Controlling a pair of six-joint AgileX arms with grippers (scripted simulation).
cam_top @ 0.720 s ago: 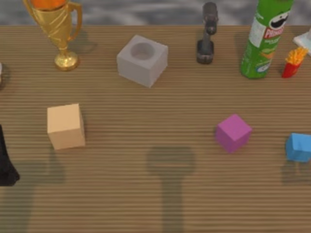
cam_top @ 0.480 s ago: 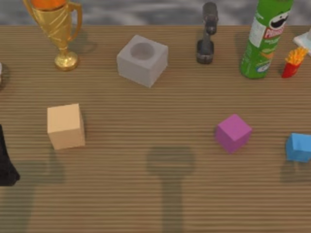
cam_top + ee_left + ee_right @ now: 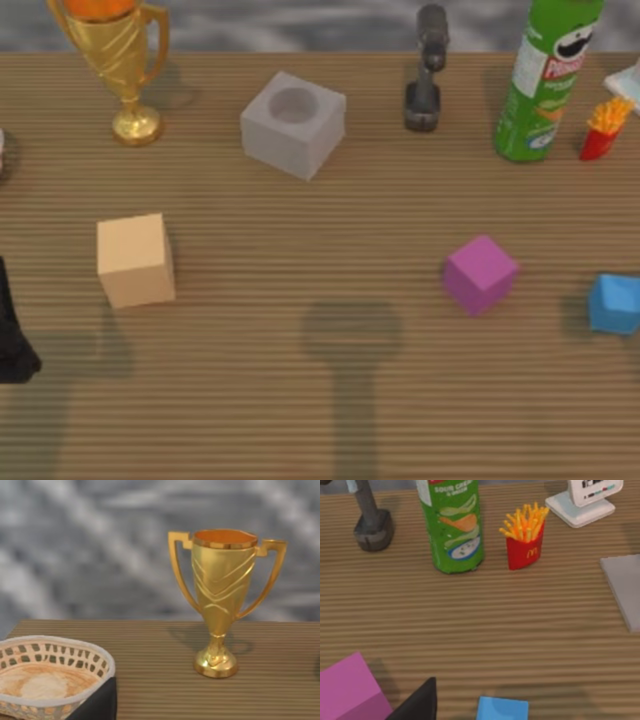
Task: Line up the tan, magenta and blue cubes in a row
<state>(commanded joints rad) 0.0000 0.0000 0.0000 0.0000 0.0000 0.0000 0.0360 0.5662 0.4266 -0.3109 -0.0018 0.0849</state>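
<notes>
The large tan cube (image 3: pixel 135 260) sits on the left of the table. The magenta cube (image 3: pixel 480 273) lies right of centre, and the small blue cube (image 3: pixel 613 303) is near the right edge. My right gripper (image 3: pixel 480 706) does not show in the top view. In its wrist view one black finger (image 3: pixel 420 703) hangs between the magenta cube (image 3: pixel 347 692) and the blue cube (image 3: pixel 502 710); it stands open and holds nothing. My left gripper (image 3: pixel 12 345) is parked at the left edge, open, one finger (image 3: pixel 97 705) showing.
A pale grey block with a round hole (image 3: pixel 293 123), a gold trophy (image 3: pixel 120 60), a dark stand (image 3: pixel 425 85), a green crisp can (image 3: pixel 545 80) and red fries box (image 3: pixel 605 128) line the back. A woven basket (image 3: pixel 60 667) sits by the left arm.
The shadow on the table just below the blue cube has faded away. No cube has moved, and the left arm has stayed still.
</notes>
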